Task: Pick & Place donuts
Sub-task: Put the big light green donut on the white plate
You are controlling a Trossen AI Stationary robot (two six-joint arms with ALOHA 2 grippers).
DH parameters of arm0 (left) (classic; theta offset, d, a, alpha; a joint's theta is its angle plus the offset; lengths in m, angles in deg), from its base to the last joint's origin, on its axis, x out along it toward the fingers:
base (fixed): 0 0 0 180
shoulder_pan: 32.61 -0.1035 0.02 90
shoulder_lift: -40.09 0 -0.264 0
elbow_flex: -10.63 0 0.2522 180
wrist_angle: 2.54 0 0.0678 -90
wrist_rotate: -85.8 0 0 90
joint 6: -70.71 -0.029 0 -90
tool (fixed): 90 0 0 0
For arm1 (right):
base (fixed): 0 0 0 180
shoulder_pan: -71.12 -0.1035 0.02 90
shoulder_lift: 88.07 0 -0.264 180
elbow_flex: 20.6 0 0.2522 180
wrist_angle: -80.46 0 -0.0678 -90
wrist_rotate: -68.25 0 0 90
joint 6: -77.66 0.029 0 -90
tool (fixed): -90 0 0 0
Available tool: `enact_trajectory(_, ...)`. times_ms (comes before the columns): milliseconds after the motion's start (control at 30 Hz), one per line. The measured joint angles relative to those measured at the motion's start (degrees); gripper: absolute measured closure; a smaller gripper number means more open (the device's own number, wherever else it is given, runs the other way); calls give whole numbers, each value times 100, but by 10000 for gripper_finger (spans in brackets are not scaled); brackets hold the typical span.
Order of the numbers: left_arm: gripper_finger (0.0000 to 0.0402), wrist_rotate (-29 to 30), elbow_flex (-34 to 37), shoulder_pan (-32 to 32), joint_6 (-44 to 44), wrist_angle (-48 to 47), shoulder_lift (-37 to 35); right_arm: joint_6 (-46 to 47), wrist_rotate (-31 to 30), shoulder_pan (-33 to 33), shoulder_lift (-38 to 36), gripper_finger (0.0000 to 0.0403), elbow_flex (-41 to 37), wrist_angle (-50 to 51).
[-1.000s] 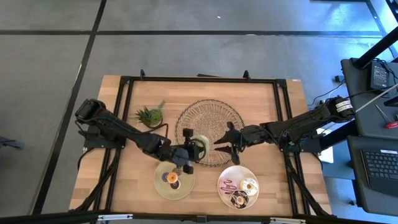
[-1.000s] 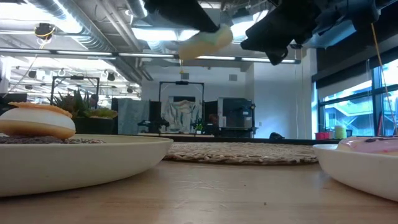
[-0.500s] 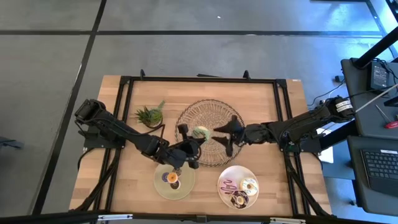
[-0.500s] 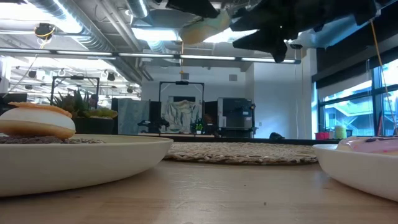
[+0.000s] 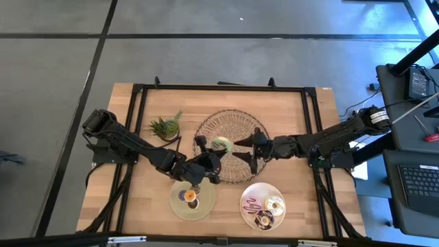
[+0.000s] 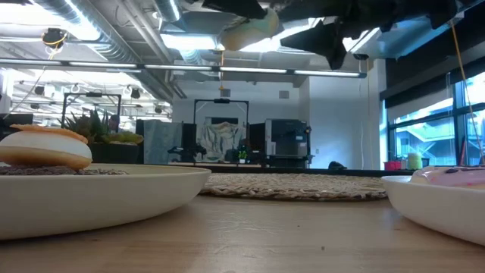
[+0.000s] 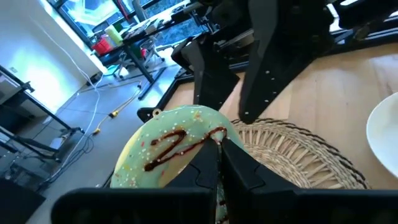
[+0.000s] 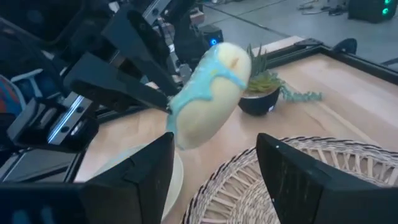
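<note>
A green-iced donut with brown drizzle [image 7: 168, 149] hangs in my left gripper [image 5: 214, 152] above the round woven mat [image 5: 233, 123]. Edge-on, the donut [image 8: 208, 93] shows a pale body under the icing. It also sits high in the low view [image 6: 246, 34]. My right gripper [image 8: 217, 186] is open and points at the donut from the table's right, a short way off, touching nothing. Its fingers [image 7: 273, 62] stand just beyond the donut. Other donuts lie on two plates near the table's near edge. My left gripper pinches the green donut by the ring's near side [image 7: 208, 143], fingers coming level from the table's left. The donut is lifted clear above the woven mat and tilted on edge, its iced face turned toward the left wrist camera.
A pale plate [image 5: 180, 206] holds a purple and an orange donut. A white plate [image 5: 248, 192] holds pink, white and brown donuts. A small potted plant [image 5: 164, 127] stands left of the mat. A black frame runs round the table's edges.
My left gripper has carried the green donut up and a little toward the table's far edge, over the mat. My right gripper has moved left toward the donut and risen with it.
</note>
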Motion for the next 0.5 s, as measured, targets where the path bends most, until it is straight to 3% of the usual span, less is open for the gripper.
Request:
enact_trajectory(300,399,-321,0,0,-199,284,2,-137,55,7,0,175,0,-177)
enact_trajectory(500,396,-445,2,-6,-289,426,2,-198,238,10,0,222,0,-215)
